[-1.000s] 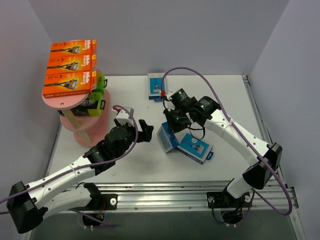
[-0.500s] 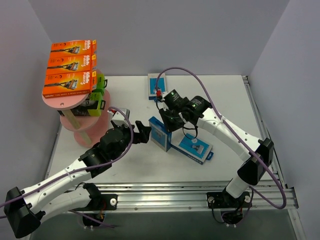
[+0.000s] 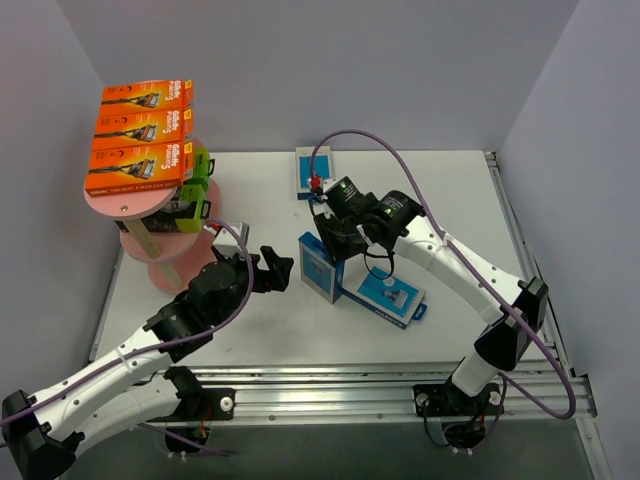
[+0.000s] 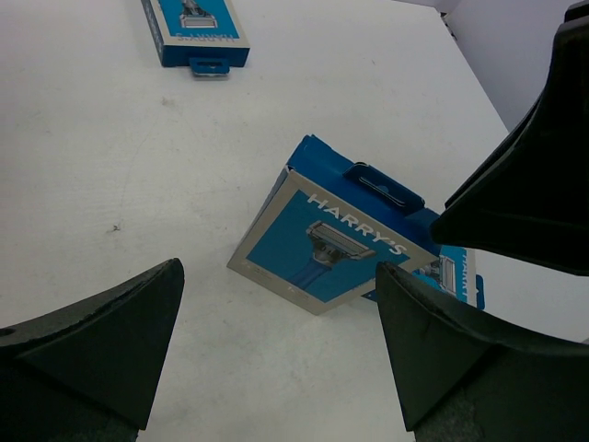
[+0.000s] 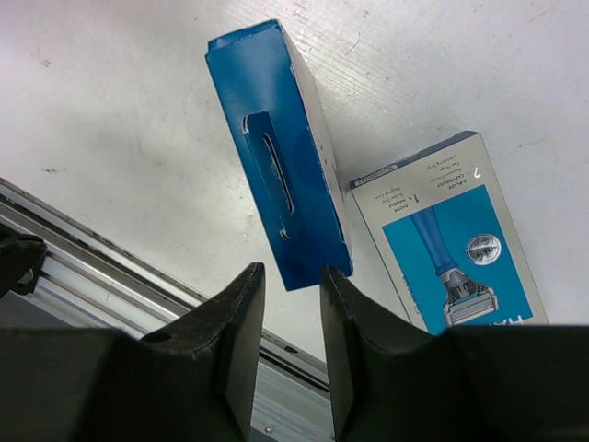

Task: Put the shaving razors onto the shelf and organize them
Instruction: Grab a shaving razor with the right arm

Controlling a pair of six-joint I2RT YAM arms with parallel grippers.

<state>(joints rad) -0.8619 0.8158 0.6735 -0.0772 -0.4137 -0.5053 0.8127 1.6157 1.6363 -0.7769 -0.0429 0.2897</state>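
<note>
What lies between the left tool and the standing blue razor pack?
Only bare white tabletop, seen in the top view, separates the left tool from the standing blue cardboard razor pack.

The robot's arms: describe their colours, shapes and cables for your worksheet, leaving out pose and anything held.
The left arm and the right arm are both built of white tube-like links with bulky black joints. A thin purple cable loops loosely along each arm. The left pincer and the right pincer each have two dark, matte, wedge-shaped fingers.

Blue pack (image 3: 318, 270) stands on edge just beside the right claw (image 3: 329, 247).
</note>
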